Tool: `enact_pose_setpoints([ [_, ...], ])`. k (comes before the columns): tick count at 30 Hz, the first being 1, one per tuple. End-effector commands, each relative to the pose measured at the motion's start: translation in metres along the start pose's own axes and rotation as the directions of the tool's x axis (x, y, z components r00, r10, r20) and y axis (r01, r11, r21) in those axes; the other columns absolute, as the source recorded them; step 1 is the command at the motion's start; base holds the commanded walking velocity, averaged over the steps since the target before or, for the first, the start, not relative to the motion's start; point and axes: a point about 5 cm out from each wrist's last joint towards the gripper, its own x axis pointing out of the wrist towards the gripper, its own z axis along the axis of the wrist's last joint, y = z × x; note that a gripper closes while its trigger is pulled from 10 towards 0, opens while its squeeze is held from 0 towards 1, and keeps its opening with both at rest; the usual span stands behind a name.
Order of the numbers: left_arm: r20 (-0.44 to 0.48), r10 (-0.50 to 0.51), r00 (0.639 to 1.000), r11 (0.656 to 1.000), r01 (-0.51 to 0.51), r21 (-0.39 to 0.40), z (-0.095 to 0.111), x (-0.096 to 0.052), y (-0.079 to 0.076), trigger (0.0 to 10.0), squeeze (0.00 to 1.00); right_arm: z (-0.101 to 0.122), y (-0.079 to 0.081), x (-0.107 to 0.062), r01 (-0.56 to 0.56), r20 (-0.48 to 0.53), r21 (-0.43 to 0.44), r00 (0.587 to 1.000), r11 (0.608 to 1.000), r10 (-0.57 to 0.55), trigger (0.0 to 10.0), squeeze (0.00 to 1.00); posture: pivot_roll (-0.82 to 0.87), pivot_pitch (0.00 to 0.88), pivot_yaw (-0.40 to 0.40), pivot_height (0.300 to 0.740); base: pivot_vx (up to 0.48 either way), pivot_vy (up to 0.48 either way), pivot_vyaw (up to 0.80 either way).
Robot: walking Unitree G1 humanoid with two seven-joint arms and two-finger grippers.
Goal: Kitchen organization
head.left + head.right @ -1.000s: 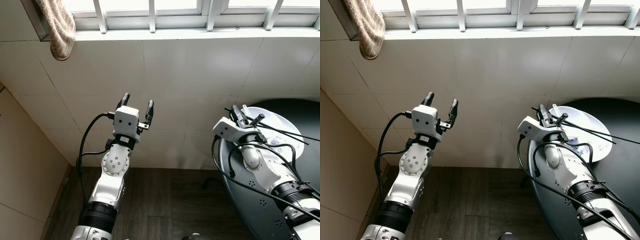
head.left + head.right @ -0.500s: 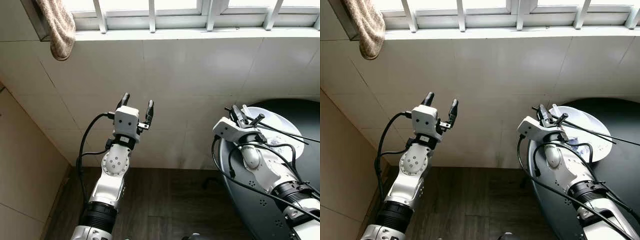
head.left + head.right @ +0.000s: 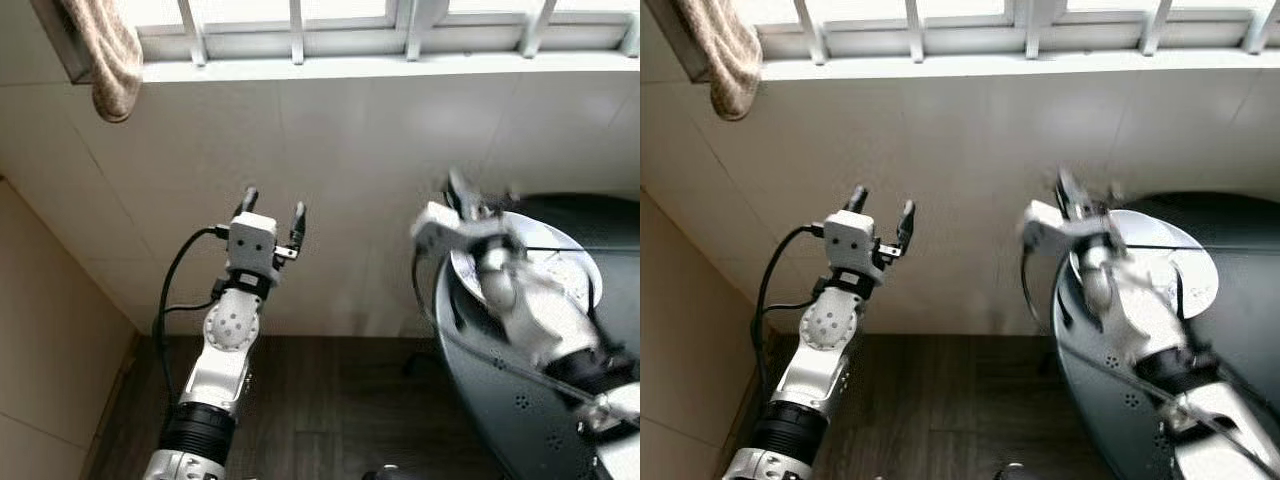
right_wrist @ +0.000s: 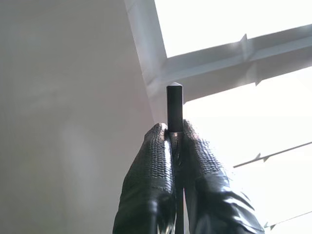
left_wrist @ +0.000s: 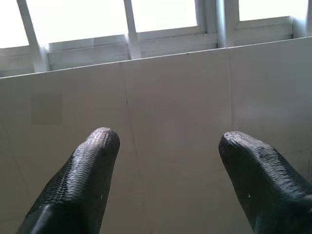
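Left gripper [image 3: 272, 207] raised before a wall [image 3: 380, 160] of large pale glossy tiles, its two long black fingers [image 5: 87, 170] spread wide with bare wall between them; the fingertips are rounded and finely ribbed, like knitted rubber. The silver arm below it is jointed, with a round perforated disc at the wrist and a looping black cable at its side.

Right gripper [image 4: 174, 141] closed on a thin dark rod [image 4: 174, 105] of squared section, flat at its end, pinched between the two textured fingertips and standing out just beyond them. In the head views this gripper [image 3: 462, 192] is blurred (the rod cannot be made out there) and is raised at the far left edge of a white plate [image 3: 570, 262], round and smooth, which lies on a round table [image 3: 500, 420] with a dark, matt top. The right arm reaches across the table from the robot's side, trailing black cables.

Above the tiles runs a white window frame [image 3: 300, 30] with upright bars, brightly lit from outside. A beige towel [image 3: 108, 55] of coarse, looped texture hangs over the frame at the far left. Dark wood-grain floor [image 3: 330, 400] lies below, and a tan panel [image 3: 50, 340] stands on the left.
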Motion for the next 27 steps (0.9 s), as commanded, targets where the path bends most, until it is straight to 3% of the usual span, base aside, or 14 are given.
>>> enact_pose_setpoints([
  [1, -0.012, 0.019, 1.0, 1.0, -0.019, 0.002, -0.001, 0.0, 0.005, 10.0, 0.0, -0.004, 0.014, -0.008, -0.079, -0.001, -0.031, 0.997, 0.996, 0.079, 0.0, 0.0, -0.11, 0.0, 0.013, 0.74, 0.0, 0.0, 0.0],
  [9, -0.015, 0.022, 1.0, 1.0, -0.022, -0.002, -0.002, 0.0, 0.005, 10.0, 0.0, -0.006, 0.009, -0.009, -0.111, -0.019, -0.053, 0.994, 0.992, 0.11, 0.0, 0.0, -0.11, 0.0, 0.008, 0.74, 0.0, 0.0, 0.0],
  [21, -0.021, 0.031, 0.999, 0.999, -0.031, -0.011, -0.002, -0.001, 0.007, 10.0, 0.0, 0.018, 0.004, -0.011, -0.032, 0.087, 0.076, 0.996, 0.997, 0.025, 0.0, 0.0, -0.1, 0.0, 0.011, 0.74, 0.0, 0.0, 0.0],
  [27, -0.032, 0.032, 0.999, 0.999, -0.033, -0.015, -0.003, 0.0, 0.008, 10.0, 0.0, 0.025, 0.002, -0.011, -0.007, 0.111, 0.145, 0.994, 0.989, -0.009, 0.0, 0.0, -0.1, 0.0, 0.009, 0.74, 0.0, 0.393, 0.0],
])
